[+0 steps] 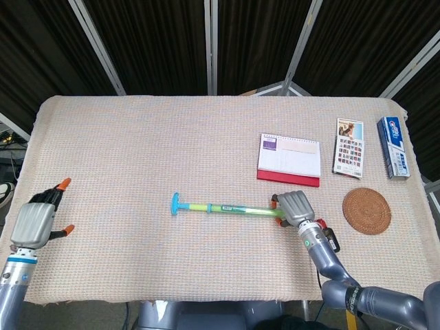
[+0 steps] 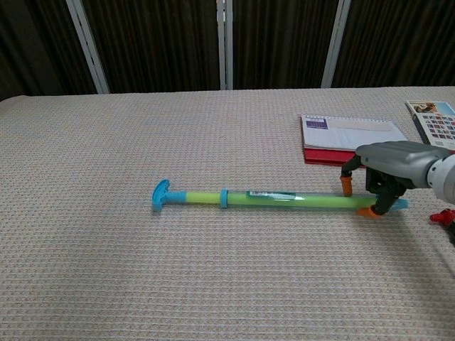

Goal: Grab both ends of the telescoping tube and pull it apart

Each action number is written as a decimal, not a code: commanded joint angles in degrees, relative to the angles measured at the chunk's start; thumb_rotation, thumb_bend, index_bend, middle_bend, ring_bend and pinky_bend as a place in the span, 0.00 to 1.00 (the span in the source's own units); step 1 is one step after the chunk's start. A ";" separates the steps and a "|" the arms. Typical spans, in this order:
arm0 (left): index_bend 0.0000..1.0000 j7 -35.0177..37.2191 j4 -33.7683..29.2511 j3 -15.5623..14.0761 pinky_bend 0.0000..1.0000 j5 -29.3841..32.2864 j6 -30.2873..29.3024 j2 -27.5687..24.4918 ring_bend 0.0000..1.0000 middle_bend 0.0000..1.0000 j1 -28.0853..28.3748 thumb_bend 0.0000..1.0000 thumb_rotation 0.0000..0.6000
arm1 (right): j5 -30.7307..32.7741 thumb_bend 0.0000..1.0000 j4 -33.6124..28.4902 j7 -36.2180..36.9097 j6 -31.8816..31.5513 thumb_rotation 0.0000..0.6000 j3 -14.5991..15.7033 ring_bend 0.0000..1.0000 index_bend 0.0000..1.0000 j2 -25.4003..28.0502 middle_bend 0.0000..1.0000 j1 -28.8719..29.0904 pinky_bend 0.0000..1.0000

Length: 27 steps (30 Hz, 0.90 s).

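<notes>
The telescoping tube [image 1: 227,207] [image 2: 277,199] lies across the middle of the table. It is green with a blue T-handle [image 1: 177,203] [image 2: 161,195] at its left end and a blue collar partway along. My right hand [image 1: 294,208] [image 2: 387,174] sits over the tube's right end, with orange fingertips [image 2: 346,186] on either side of it, gripping it. A short blue tip pokes out past the hand. My left hand [image 1: 41,216] hovers at the table's left edge, far from the tube, with its fingers apart and nothing in it. The chest view does not show it.
A white and red desk calendar [image 1: 289,159] [image 2: 348,135] stands just behind the tube's right end. Further right are a printed card [image 1: 348,157], a blue box [image 1: 393,146] and a round woven coaster [image 1: 367,211]. A small red and black object [image 1: 330,237] lies by my right wrist.
</notes>
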<state>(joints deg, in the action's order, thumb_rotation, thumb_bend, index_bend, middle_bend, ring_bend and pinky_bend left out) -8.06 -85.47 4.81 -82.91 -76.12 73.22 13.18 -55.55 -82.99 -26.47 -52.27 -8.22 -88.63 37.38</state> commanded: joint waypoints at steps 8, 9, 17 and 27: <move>0.34 -4.17 -1.72 3.32 1.00 0.24 14.82 5.74 0.81 0.86 12.59 0.04 1.00 | 2.97 0.34 -2.82 -0.68 0.20 1.00 -0.29 1.00 0.57 1.08 1.00 0.62 1.00; 0.35 -4.87 -2.35 3.73 1.00 1.10 16.37 6.27 0.82 0.87 13.72 0.05 1.00 | 3.39 0.34 -3.13 -0.64 0.25 1.00 -0.38 1.00 0.57 1.16 1.00 0.70 1.00; 0.38 -5.28 3.38 5.17 1.00 4.87 26.37 15.83 0.82 0.87 22.60 0.12 1.00 | 4.73 0.36 -4.47 -0.32 -0.30 1.00 -0.53 1.00 0.57 1.21 1.00 1.27 1.00; 0.40 2.30 13.35 4.79 1.00 2.43 26.42 22.80 0.82 0.87 26.47 0.23 1.00 | 4.61 0.36 -4.96 -0.12 -0.53 1.00 0.09 1.00 0.57 1.54 1.00 1.82 1.00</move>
<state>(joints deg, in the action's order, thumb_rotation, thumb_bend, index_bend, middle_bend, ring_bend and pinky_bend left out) -6.84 -73.06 9.57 -80.44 -50.16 95.10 38.88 -50.94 -87.93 -26.61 -52.79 -8.13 -87.10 39.19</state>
